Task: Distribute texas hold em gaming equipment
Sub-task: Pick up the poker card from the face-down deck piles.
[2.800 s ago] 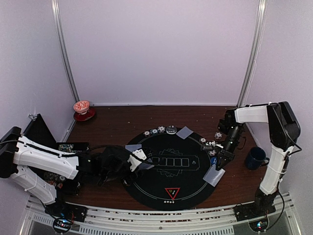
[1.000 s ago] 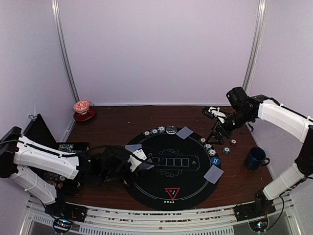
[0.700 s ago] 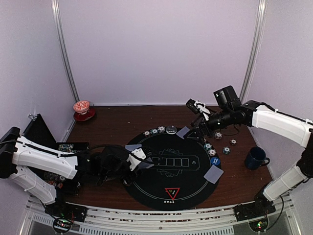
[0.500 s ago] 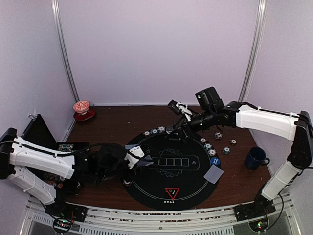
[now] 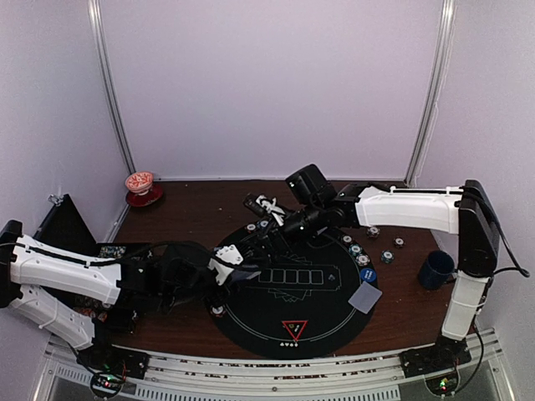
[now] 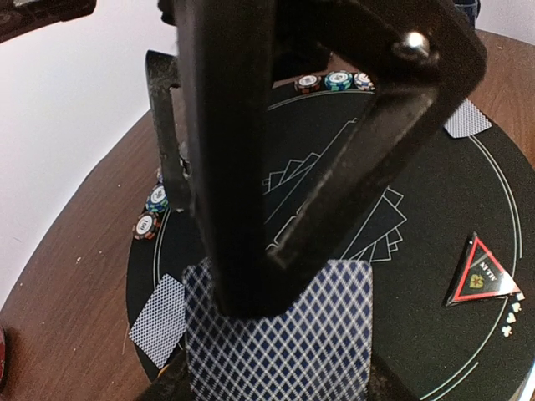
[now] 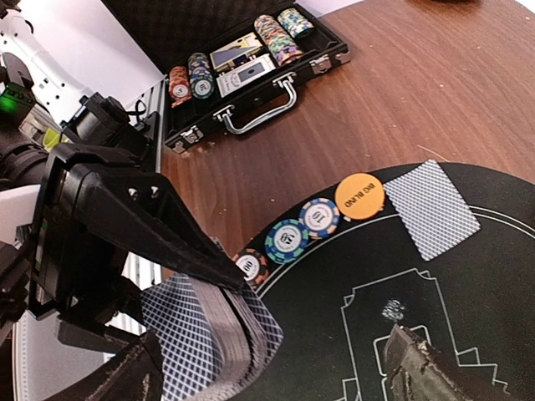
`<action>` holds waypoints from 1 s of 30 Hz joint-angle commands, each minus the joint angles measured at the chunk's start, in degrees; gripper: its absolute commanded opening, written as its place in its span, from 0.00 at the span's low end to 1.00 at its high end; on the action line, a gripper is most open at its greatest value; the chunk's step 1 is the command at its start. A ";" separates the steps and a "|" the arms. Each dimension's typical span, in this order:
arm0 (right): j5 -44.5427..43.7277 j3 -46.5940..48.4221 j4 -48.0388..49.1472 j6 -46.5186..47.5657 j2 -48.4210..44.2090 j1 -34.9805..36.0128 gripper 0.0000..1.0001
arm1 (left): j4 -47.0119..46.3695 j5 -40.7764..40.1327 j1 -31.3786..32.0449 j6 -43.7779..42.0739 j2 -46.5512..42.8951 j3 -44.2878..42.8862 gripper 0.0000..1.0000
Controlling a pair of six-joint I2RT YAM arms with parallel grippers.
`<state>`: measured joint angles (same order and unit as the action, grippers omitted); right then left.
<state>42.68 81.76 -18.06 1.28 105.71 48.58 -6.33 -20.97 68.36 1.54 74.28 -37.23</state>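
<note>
My left gripper [image 5: 238,271] is shut on a deck of blue-backed playing cards [image 6: 280,351] held over the left part of the round black mat [image 5: 292,288]. My right gripper [image 5: 255,242] has reached across the mat. It stands open [image 7: 267,376], its fingers either side of the deck [image 7: 213,334], apart from it. Single cards lie face down on the mat [image 5: 365,296] [image 7: 430,209] [image 6: 159,322]. An orange button [image 7: 359,196] and striped chips [image 7: 287,240] line the mat's far-left rim. The red triangle marker [image 5: 294,328] sits at the near edge.
An open black case [image 7: 242,71] with chip stacks lies at the left. A dark blue mug [image 5: 436,269] stands at the right, a red-and-white cup [image 5: 140,184] at the back left. More chips [image 5: 358,251] and a blue button [image 5: 369,272] line the mat's right rim.
My right arm left the card at the mat's right edge and swung left across the mat to the deck. My left gripper kept its hold and shifted slightly.
</note>
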 commanded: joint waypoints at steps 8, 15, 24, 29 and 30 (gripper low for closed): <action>3.10 6.44 -0.20 -2.18 8.14 1.18 0.86 | -2.71 -0.96 0.11 -0.57 -1.35 0.32 0.52; -1.92 7.43 -2.90 -1.30 9.55 1.35 0.72 | -2.89 -0.48 0.09 -0.51 -1.42 0.48 0.52; -5.73 6.15 -4.41 -0.67 8.02 -0.42 0.56 | -3.05 -0.21 0.04 -0.43 -0.94 0.42 0.52; -6.96 6.13 -5.54 0.01 7.76 -1.40 0.50 | -3.08 -0.17 0.07 -0.42 -0.65 0.43 0.52; -7.03 6.13 -5.65 0.22 7.60 -1.62 0.49 | -3.08 -0.18 0.10 -0.43 -0.62 0.41 0.52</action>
<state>44.03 88.05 -21.10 0.08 114.48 49.76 -4.19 -22.17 67.90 1.54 74.35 -36.21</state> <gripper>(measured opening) 0.509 0.528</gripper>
